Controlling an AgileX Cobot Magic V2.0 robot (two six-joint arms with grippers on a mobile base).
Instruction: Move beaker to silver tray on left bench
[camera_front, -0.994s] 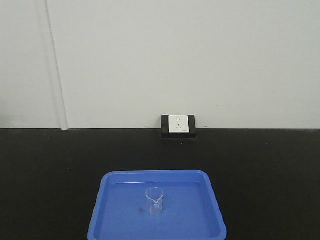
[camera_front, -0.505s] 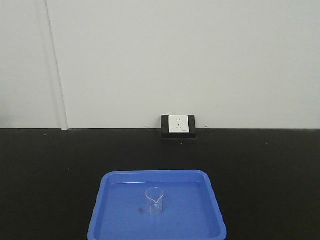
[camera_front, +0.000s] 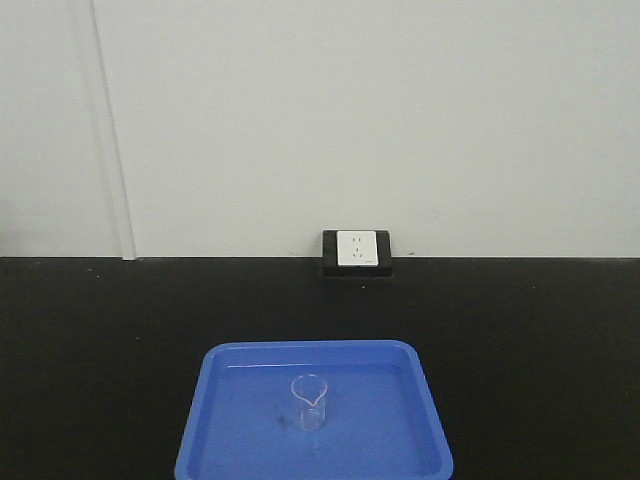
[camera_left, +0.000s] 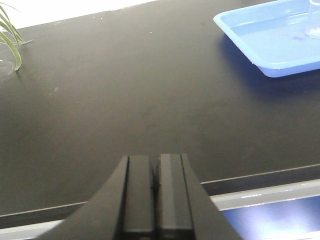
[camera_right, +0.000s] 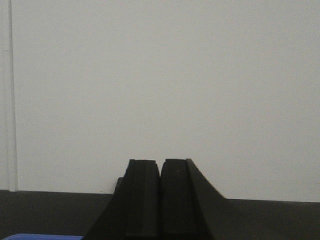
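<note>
A small clear glass beaker stands upright in a bright blue plastic tray on a black bench top. The left wrist view catches the beaker's edge at the top right corner, inside the same blue tray. My left gripper is shut with nothing in it, low over the bench's front edge, well left of the tray. My right gripper is shut and empty, pointing at the white wall above the bench. The silver tray is out of view.
A white wall socket on a black block sits at the back of the bench behind the blue tray. Green plant leaves reach in at the far left of the left wrist view. The bench's front edge runs near my left gripper.
</note>
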